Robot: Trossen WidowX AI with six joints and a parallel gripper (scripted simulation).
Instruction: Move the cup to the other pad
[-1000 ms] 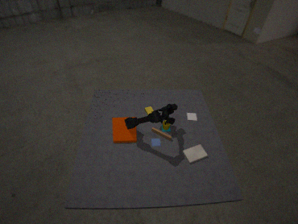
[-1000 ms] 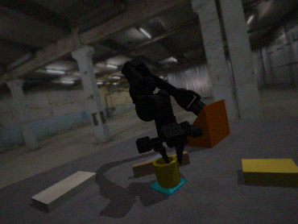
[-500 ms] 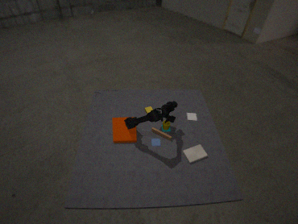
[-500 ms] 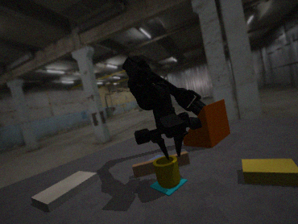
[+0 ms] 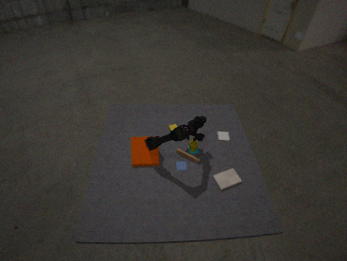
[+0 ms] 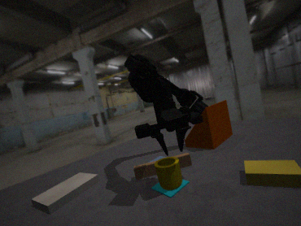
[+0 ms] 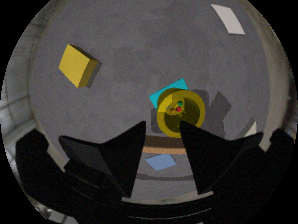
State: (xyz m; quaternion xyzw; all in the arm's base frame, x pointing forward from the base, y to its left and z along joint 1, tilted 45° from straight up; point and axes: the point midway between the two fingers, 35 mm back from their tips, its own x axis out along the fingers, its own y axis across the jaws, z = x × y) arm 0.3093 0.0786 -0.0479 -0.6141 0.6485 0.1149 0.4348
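Note:
A yellow cup (image 5: pixel 193 146) (image 6: pixel 169 175) (image 7: pixel 201 112) stands upright on the teal pad (image 5: pixel 189 151) (image 6: pixel 182 186) (image 7: pixel 175 87). Several small marbles (image 7: pixel 178 108) lie inside it, a red and a green one among them; none shows outside. My gripper (image 6: pixel 174 153) (image 7: pixel 163 124) is open and empty, with its fingertips just above the cup's rim level and beside the cup on the plank's side. The blue pad (image 5: pixel 181 165) (image 6: pixel 158 158) (image 7: pixel 161 162) lies bare on the other side of the plank.
A low wooden plank (image 5: pixel 188 156) (image 6: pixel 144 170) stands between the pads. An orange block (image 5: pixel 145 152) (image 6: pixel 213 126) is beside the arm's base. There are also a yellow block (image 5: pixel 173 127) (image 6: pixel 272 172) (image 7: pixel 77 65), a cream slab (image 5: pixel 227 178) (image 6: pixel 65 191) and a white square (image 5: pixel 223 136).

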